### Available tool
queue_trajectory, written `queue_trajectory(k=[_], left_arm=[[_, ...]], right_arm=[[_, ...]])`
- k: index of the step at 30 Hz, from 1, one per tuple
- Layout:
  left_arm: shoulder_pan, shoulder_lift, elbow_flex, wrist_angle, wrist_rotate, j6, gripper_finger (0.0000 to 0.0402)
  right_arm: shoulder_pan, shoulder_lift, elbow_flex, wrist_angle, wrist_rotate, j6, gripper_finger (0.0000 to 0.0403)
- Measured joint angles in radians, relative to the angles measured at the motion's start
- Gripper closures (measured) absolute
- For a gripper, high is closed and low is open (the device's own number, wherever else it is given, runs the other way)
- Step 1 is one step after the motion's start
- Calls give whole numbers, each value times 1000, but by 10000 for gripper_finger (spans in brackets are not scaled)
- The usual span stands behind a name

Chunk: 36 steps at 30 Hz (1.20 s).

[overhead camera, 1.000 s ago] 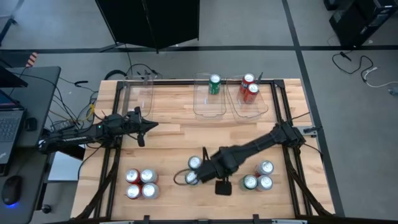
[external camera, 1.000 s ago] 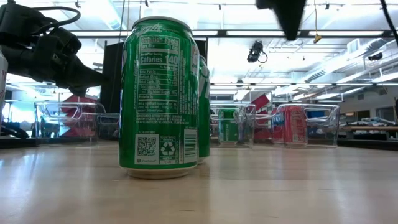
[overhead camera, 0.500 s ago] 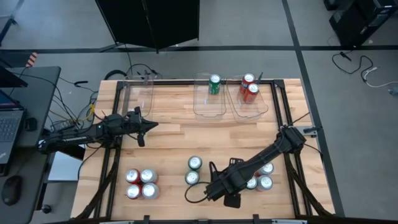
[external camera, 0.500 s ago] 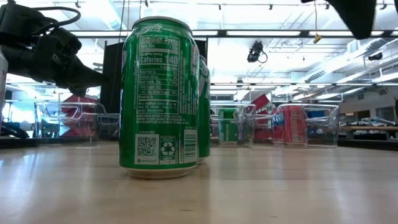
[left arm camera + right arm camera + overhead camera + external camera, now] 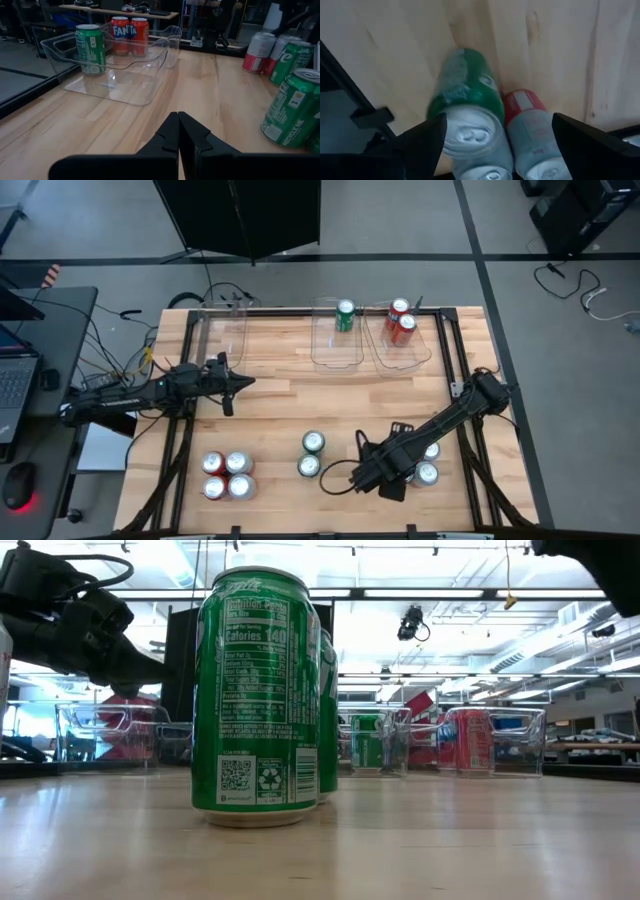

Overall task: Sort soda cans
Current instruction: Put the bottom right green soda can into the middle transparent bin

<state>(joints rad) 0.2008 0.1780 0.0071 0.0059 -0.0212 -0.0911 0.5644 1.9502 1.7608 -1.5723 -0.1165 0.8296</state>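
Above the can cluster at the bench's (image 5: 290, 405) front right, your right pincer (image 5: 495, 137) hangs with its fingers wide apart, holding nothing. Under it stand a green can (image 5: 467, 107) and a red-and-silver can (image 5: 530, 125), touching. Left of that cluster stand two green cans (image 5: 311, 454), then four red-and-white cans (image 5: 227, 475). Your left pincer (image 5: 178, 131) is pressed together, empty, well behind those four.

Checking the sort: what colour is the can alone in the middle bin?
Green: the small green metal can in the clear plastic middle bin, best in the left wrist view.
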Motion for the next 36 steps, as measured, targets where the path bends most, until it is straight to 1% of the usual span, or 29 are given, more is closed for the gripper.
queue_trajectory(k=[3,6,12,14,18,21,23,28,32,36], left_arm=[[0,10,0,0,0,0,400],[0,19,0,0,0,-1,400],[0,20,0,0,0,-1,400],[0,22,0,0,0,-1,400],[0,22,0,1,0,-1,400],[0,24,0,1,0,-1,400],[0,25,0,1,0,-1,400],[0,25,0,1,0,-1,400],[0,25,0,1,0,-1,400],[0,25,0,0,0,0,400]], right_arm=[[14,-31,-55,27,-2,3,55],[21,-46,-92,83,-29,9,55],[23,-47,-108,114,-63,8,55],[23,-49,-102,110,-55,9,55],[16,-68,-93,106,15,11,53],[9,-99,-93,98,46,29,53],[8,-117,-92,94,49,47,53],[20,-123,-104,149,43,91,53],[31,-123,-140,178,15,91,53],[32,-122,-197,213,8,92,53]])
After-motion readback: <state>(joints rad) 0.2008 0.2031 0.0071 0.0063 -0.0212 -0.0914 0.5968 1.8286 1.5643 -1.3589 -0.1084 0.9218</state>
